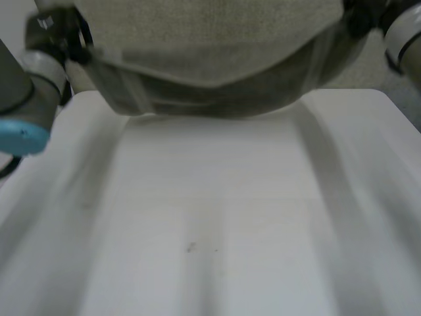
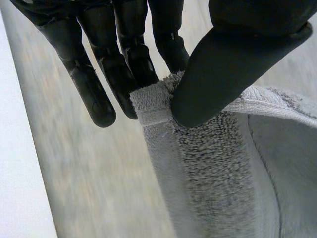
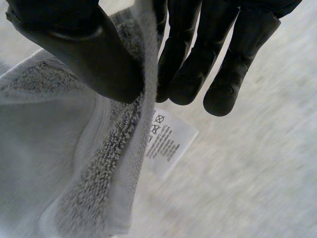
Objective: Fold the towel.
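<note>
White table [image 1: 210, 217] stretches out below the two arms, with a couple of tiny dark specks [image 1: 191, 247] near its middle. Over its far side hangs the towel [image 1: 210, 39], a grey-beige terry cloth held up between both hands and sagging in a shallow curve from one to the other. Its lowest fold sits close to the table's far edge, and I cannot tell whether it touches. At one end stands the left arm [image 1: 26, 99] with its light-blue cap, at the other the right arm [image 1: 402, 39].

Up close, the left hand [image 2: 233, 64] has a corner of the towel pinched. Its thumb presses the hemmed corner against the fingers [image 2: 124, 59], which run down nearly straight behind the cloth, the outer ones hanging free beside it. From that corner the towel drops away below the palm.

On the other end, the right hand [image 3: 84, 59] grips the same way, with its thumb on one face of the towel's edge and its fingers [image 3: 198, 69] on the other. A white label [image 3: 168, 141] sticks out from the hem just beneath those fingertips; its print is too small to read.
</note>
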You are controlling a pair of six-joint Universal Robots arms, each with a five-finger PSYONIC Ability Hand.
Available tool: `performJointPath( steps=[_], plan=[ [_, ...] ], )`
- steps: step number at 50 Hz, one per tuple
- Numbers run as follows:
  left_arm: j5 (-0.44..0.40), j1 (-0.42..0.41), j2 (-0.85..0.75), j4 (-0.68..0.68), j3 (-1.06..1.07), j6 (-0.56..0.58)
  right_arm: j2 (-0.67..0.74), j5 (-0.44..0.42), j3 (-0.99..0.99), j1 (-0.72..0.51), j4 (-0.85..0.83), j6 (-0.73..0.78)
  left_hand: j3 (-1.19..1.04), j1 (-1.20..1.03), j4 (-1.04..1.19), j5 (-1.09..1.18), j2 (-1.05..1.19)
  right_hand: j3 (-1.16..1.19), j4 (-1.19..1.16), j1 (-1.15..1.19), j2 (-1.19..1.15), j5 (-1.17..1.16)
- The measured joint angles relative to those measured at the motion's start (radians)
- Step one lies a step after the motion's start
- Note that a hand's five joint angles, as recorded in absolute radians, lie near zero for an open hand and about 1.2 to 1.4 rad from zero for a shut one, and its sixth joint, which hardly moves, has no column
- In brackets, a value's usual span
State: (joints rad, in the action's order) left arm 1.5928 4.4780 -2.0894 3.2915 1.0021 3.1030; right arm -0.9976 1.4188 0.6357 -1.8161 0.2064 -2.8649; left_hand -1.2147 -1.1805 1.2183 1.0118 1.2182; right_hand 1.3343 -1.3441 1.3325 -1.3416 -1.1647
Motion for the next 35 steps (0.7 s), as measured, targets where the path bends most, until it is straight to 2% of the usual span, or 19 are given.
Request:
performJointPath(
  steps=[4,10,18,24,35],
  plan=[
    [-0.002,0.001,-0.021,0.032,0.133,0.028,0.010,-0.033,0.135,0.000,-0.009,0.046,0.000,0.000,0.000,0.000,0.000,0.000,0.000,0.000,0.000,0.000],
    [-0.004,0.000,-0.086,0.101,0.343,0.159,0.071,-0.061,0.366,0.001,-0.081,0.162,0.000,0.000,0.000,0.000,0.000,0.000,0.000,0.000,0.000,0.000],
    [-0.003,0.000,-0.121,0.109,0.459,0.321,0.084,-0.051,0.523,0.008,-0.133,0.266,0.000,0.000,0.000,0.000,0.000,0.000,0.000,0.000,0.000,0.000],
    [-0.002,0.018,-0.037,0.065,0.510,0.358,-0.028,-0.050,0.594,0.054,-0.133,0.278,0.000,0.000,0.000,0.000,0.000,0.000,0.000,0.000,0.000,0.000],
    [-0.006,0.058,0.299,-0.112,0.666,0.349,-0.349,-0.073,0.802,0.165,-0.051,0.323,0.000,0.000,0.000,0.000,0.000,0.000,0.000,0.000,0.000,0.000]
  ],
)
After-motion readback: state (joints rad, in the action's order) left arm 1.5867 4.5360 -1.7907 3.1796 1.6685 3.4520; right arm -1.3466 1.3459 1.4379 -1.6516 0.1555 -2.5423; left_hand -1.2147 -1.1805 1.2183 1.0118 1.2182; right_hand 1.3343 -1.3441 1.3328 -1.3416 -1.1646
